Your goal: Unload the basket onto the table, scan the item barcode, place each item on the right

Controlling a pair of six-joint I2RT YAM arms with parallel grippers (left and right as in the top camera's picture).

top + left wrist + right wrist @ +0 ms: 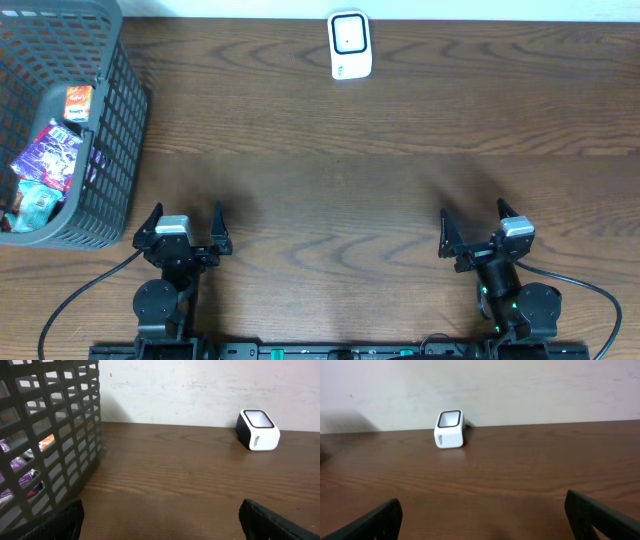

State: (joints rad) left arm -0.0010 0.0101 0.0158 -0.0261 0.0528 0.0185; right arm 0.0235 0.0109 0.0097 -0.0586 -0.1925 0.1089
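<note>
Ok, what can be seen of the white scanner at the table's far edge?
The scanner is a small white plastic-looking block with rounded corners, a black-framed pale window on its slanted upper face, a dark side panel and small unreadable print. It stands upright on the wooden table near the wall, touching nothing else.

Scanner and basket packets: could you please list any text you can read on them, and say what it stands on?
On the scanner: a small dark logo on its side, too blurred to read.
On the orange packet in the basket: white print, too small to read.
On the purple packet: pale print, too small to read.
No text reads clearly in any view.
</note>
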